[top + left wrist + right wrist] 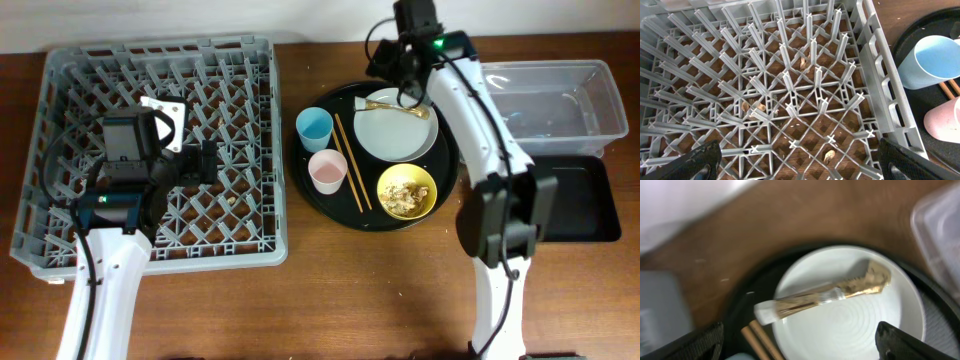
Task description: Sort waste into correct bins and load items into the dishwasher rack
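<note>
Overhead view.
- Rack (160, 60): large grey crate filling the left of the frame. The left gripper (205, 160) hangs over its middle, holding nothing.
- Round tray (318, 200): black, at centre frame on the table (350, 290).
- On the round tray:
  - Plate (395, 135) at upper right, with the wrapper (397, 108) lying across its upper part.
  - Blue cup (314, 127) at upper left, pink cup (327, 170) just below it.
  - Chopsticks (351, 160) lying slantwise between the cups and the plate.
  - Yellow bowl (406, 193) at lower right, with food scraps (405, 197) inside.
- Right gripper (403, 85): above the plate's upper edge. The spread of its jaws cannot be told from here.
- Clear tub (560, 100): upper right of frame.
- Black tray (575, 200): rectangular, directly below the tub.

Left wrist view.
- Left gripper (800, 165): dark fingertips (685, 165) in the two lower corners, jaws wide, nothing between them.
- Rack (790, 75): lattice and pegs fill the frame. A few brown crumbs (757, 106) lie among the bars.
- Right edge: blue cup (930, 62), pink cup (945, 122), a bit of chopsticks (952, 90) and the round tray (920, 30).

Right wrist view, blurred.
- Right gripper (800, 345): fingertips (910, 342) in the lower corners, jaws wide, empty.
- Plate (850, 325): centre frame, below the gripper. The wrapper (830, 292) lies on it, clear of both fingers.
- Chopsticks (757, 340): ends at lower left, on the round tray (747, 310).
- Clear tub (940, 235): upper right corner.
</note>
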